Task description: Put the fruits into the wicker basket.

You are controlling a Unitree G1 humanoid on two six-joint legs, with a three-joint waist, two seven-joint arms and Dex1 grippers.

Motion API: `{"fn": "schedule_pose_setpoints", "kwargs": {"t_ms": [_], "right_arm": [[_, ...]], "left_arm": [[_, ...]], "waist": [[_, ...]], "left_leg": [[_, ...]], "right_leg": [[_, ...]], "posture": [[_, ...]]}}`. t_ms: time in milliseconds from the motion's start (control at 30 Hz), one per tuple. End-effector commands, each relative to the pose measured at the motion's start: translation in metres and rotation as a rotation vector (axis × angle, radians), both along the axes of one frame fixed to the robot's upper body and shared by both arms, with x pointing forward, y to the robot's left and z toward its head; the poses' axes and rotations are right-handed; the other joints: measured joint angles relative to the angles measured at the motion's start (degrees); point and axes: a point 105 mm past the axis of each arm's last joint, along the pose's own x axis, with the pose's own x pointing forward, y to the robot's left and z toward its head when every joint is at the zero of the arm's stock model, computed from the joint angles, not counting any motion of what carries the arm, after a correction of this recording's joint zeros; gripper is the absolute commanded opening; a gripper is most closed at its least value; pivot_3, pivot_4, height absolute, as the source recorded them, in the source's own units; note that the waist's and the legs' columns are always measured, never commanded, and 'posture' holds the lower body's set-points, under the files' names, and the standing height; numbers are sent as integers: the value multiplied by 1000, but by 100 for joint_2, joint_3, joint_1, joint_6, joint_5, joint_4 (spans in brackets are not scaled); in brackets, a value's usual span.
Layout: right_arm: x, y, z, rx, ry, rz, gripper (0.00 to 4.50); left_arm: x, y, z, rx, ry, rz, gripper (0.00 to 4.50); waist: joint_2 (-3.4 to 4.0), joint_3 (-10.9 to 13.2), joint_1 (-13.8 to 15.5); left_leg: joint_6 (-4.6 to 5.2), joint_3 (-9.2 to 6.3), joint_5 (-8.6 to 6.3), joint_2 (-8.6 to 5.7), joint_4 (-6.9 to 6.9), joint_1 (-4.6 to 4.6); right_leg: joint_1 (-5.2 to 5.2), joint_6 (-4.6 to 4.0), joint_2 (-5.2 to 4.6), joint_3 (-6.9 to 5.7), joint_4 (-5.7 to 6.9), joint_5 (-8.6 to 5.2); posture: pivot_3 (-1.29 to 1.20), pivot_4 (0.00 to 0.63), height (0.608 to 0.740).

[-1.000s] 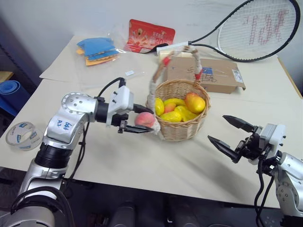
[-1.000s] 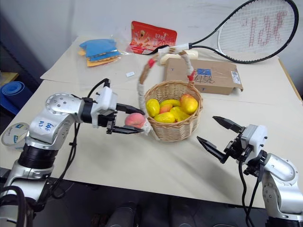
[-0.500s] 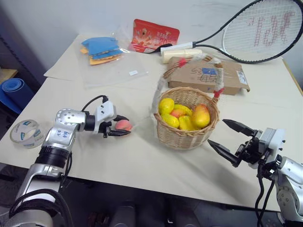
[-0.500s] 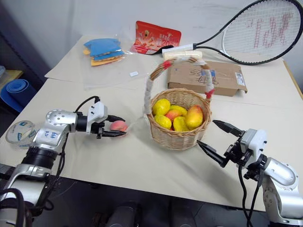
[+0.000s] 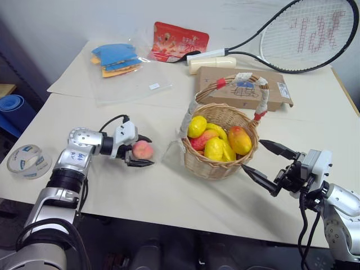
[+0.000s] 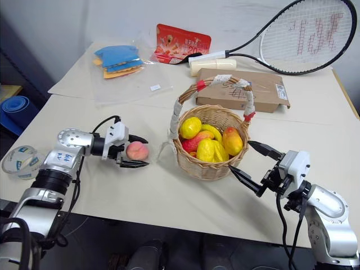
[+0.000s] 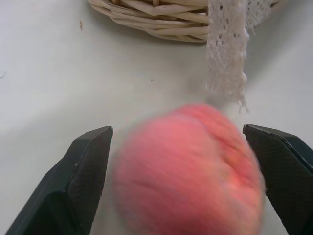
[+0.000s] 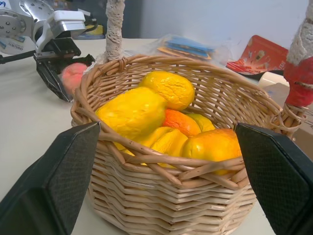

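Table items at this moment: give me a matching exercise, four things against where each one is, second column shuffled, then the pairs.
Things:
1. peach
2. mango
3. racket
4. tape roll

Places:
A. far edge of the table, behind the cardboard box
B. inside the basket
C. on the table between the fingers of the left gripper
D. near the table's left edge, beside the left arm

Pairs: 1-C, 2-B, 3-A, 4-D
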Motion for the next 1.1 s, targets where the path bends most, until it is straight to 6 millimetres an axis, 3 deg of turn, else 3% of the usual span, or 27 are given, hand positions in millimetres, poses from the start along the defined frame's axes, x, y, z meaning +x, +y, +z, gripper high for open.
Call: {"fn": "schedule_pose_setpoints", "kwargs": {"t_ms": [33, 300, 433, 500, 600, 767, 833, 933, 1100], "right_arm": [[-3, 3, 9, -1, -37, 9, 4500], [-3, 4, 8, 4, -34, 16, 4500], [-3, 4, 8, 1, -37, 14, 4500], [-4, 3, 7, -1, -39, 10, 4500], [-5, 0, 8, -4, -38, 1, 4500], [-7, -10, 11, -15, -48, -33, 4500], [-7, -19, 13, -16, -50, -61, 4500], [-6, -34, 15, -28, -50, -103, 4500], [-5, -56, 16, -41, -52, -158, 4500]], "left_arm": [[2, 11, 11, -9, -36, 20, 4485], [0, 11, -3, 40, -1, 17, 4485], [-6, 27, 1, 59, 4, 27, 3382], [-13, 28, 17, 42, -12, -5, 2896], [-38, 15, 49, 25, 11, -137, 2896], [-77, -28, 90, -34, -68, -315, 2896], [-88, -68, 105, -165, -105, -392, 2896], [-85, -122, 110, -296, -196, -421, 2896], [-61, -186, 96, -340, -272, -367, 2896]], "waist": [[0, 0, 9], [0, 0, 23], [0, 0, -39], [0, 0, -61], [-1, 1, -66], [1, 1, -6], [1, 1, 18], [1, 1, 116], [0, 0, 134]], "left_leg": [[0, 0, 0, 0, 0, 0], [1, -1, 0, -2, 0, -6], [1, 0, -1, 2, -1, -4], [2, 0, -1, 2, -2, -2], [2, -3, -2, 4, -2, -7], [2, -9, -2, 3, -4, -7], [6, -9, -4, 1, -4, -4], [26, -13, -13, -4, 2, -5], [12, 15, -2, -10, 7, -3]], "right_leg": [[0, 0, 0, 0, 0, 0], [2, 0, -3, -4, -8, 0], [-1, 0, 1, -2, -4, 0], [-1, 0, 1, -2, 1, 0], [-2, 0, 0, -3, 1, 0], [10, 0, -9, -4, -11, 0], [15, 0, -9, -4, -26, 0], [24, 12, -9, -8, -34, 7], [21, 37, 4, 22, -47, 20]], "posture": [[0, 150, 740], [0, 150, 740], [0, 150, 740], [0, 150, 740], [0, 150, 740], [0, 150, 740], [0, 150, 740], [0, 150, 740], [0, 150, 740]]}}
